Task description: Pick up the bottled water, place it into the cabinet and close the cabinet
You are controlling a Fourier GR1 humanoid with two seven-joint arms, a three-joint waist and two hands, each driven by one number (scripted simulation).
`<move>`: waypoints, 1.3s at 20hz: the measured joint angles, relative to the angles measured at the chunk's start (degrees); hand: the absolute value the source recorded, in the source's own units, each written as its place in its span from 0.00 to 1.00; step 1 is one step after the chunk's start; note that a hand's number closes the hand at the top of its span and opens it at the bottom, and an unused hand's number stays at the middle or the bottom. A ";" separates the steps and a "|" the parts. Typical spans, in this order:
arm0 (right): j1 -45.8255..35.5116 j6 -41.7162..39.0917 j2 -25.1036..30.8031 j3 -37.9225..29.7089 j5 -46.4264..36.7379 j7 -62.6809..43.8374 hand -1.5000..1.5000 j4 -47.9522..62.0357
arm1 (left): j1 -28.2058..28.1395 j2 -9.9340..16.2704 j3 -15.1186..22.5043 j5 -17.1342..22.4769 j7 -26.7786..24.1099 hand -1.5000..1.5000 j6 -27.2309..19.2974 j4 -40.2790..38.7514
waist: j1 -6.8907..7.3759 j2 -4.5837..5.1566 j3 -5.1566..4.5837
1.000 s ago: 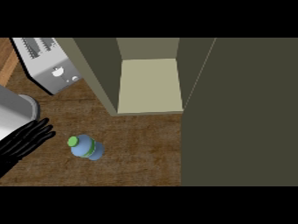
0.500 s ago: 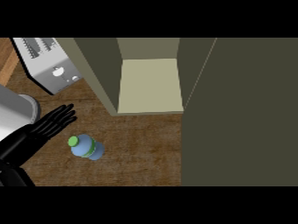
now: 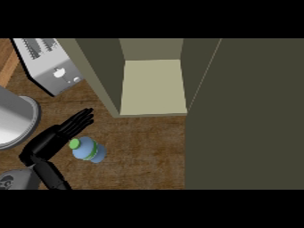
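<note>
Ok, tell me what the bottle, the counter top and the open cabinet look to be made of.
Bottle: probably clear plastic, pale blue and see-through looking, with a matte green cap.
Counter top: looks like wood, brown with visible grain streaks, low sheen.
Cabinet: flat olive-green panels and a paler shelf, no grain showing, so painted or laminated board; the look leaves that open.

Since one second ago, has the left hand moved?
Yes. The left hand has moved right and up the view, toward the cabinet, and is now beside the bottled water.
</note>
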State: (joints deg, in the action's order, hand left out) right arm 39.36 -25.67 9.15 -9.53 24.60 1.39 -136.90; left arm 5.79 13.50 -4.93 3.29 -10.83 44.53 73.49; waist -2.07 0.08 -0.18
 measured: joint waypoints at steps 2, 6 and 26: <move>0.95 -0.74 0.55 -0.60 0.44 0.52 0.00 0.06 | 0.51 -0.22 0.44 -2.40 -3.07 0.00 -0.60 -3.19 | 0.01 -0.01 0.00; 2.35 -1.55 0.85 -0.36 1.16 1.67 0.00 0.10 | 2.65 -0.13 0.76 -6.99 -8.87 0.00 -3.38 -10.26 | -0.16 0.05 -0.04; 6.40 -3.42 3.10 -2.33 4.15 7.34 0.00 1.14 | 11.19 -2.70 3.54 -8.47 -22.13 1.00 -5.39 -37.42 | -0.29 0.20 -0.09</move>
State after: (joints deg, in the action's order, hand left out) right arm 45.76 -29.10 12.24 -11.86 28.75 8.73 -135.77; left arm 16.99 10.81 -1.39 -5.18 -32.96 39.14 36.07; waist -2.35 0.28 -0.26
